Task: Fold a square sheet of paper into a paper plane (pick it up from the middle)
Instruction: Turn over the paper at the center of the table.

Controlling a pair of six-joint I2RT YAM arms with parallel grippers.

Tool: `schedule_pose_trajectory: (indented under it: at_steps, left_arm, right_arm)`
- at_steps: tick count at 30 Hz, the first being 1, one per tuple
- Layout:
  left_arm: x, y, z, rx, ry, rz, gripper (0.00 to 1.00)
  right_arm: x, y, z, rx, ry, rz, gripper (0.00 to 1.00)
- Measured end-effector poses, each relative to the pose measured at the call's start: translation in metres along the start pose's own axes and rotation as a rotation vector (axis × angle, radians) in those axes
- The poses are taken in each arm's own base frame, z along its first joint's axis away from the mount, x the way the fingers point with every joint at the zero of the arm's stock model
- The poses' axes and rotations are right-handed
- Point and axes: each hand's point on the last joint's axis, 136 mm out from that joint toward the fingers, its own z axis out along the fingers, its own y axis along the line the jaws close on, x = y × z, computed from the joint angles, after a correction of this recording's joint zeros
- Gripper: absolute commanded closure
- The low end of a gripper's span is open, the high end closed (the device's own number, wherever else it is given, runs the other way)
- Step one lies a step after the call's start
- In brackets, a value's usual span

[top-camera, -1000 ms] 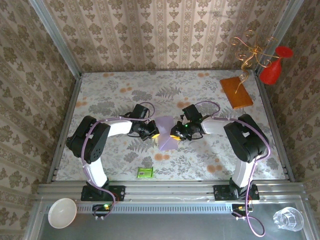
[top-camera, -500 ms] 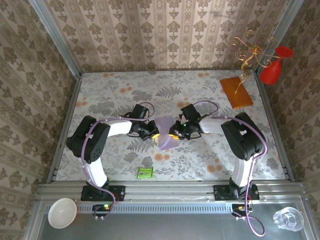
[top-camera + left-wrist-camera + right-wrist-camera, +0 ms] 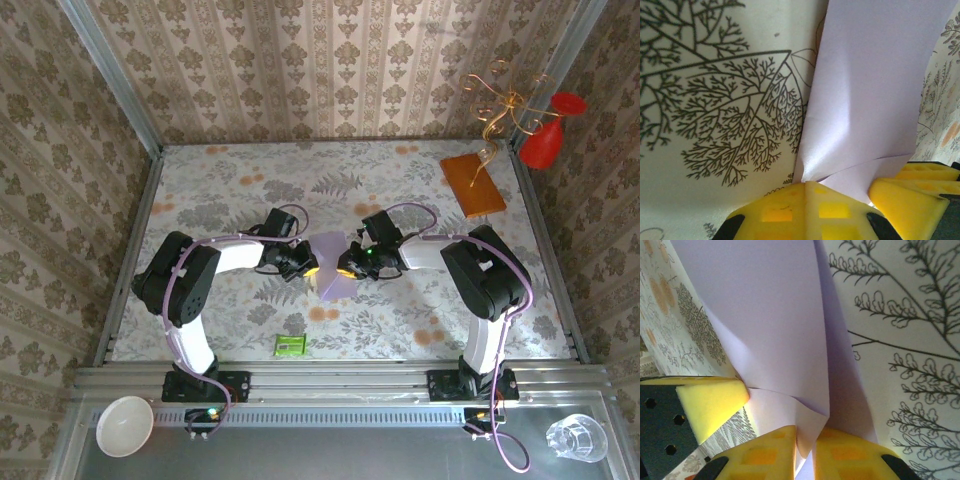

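Sheet of paper (image 3: 333, 275), pale lavender, creased

Right pincer (image 3: 807, 436) is closing on the folded lavender paper (image 3: 760, 315)

The square sheet of paper (image 3: 331, 262) sits between the left end effector (image 3: 312, 268) and right end effector (image 3: 347, 268).

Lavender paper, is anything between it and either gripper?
Nothing visible. The left gripper is pinched shut on the lavender paper and the right gripper is still closing on it from the opposite side.
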Motion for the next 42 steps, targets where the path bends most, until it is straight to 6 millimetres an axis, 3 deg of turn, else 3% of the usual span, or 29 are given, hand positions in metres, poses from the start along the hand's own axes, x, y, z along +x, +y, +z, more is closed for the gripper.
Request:
schedule_pose_trajectory:
  at_steps: [9,13,16,20,22,26,29,36,42]
  left_arm:
    - [-0.005,0.005,-0.014,0.005,-0.049,-0.003,0.72]
    - [-0.016,0.004,-0.041,0.039,-0.128,0.002,0.47]
    - [-0.027,-0.007,-0.067,0.097,-0.204,0.031,0.34]
    - [-0.037,-0.026,-0.100,0.211,-0.296,0.069,0.13]
    - [-0.038,-0.039,-0.112,0.269,-0.322,0.094,0.08]
    - [-0.036,-0.067,-0.128,0.385,-0.338,0.136,0.07]
    - [-0.031,-0.085,-0.130,0.463,-0.313,0.145,0.07]
    - [-0.022,-0.111,-0.136,0.579,-0.268,0.162,0.11]
    - [-0.021,-0.119,-0.139,0.619,-0.254,0.157,0.35]
  right_arm:
    - [-0.003,0.011,-0.002,-0.036,-0.023,-0.047,0.95]
    - [-0.009,0.025,-0.012,-0.072,-0.054,-0.089,0.95]
    - [-0.015,0.043,-0.028,-0.114,-0.092,-0.129,0.95]
    - [-0.031,0.084,-0.060,-0.232,-0.161,-0.195,0.95]
    - [-0.037,0.105,-0.074,-0.297,-0.187,-0.229,0.95]
    - [-0.043,0.142,-0.099,-0.425,-0.219,-0.274,0.94]
    - [-0.042,0.158,-0.107,-0.490,-0.215,-0.286,0.94]
    - [-0.041,0.170,-0.117,-0.558,-0.197,-0.271,0.93]
    - [-0.045,0.169,-0.121,-0.571,-0.200,-0.255,0.91]
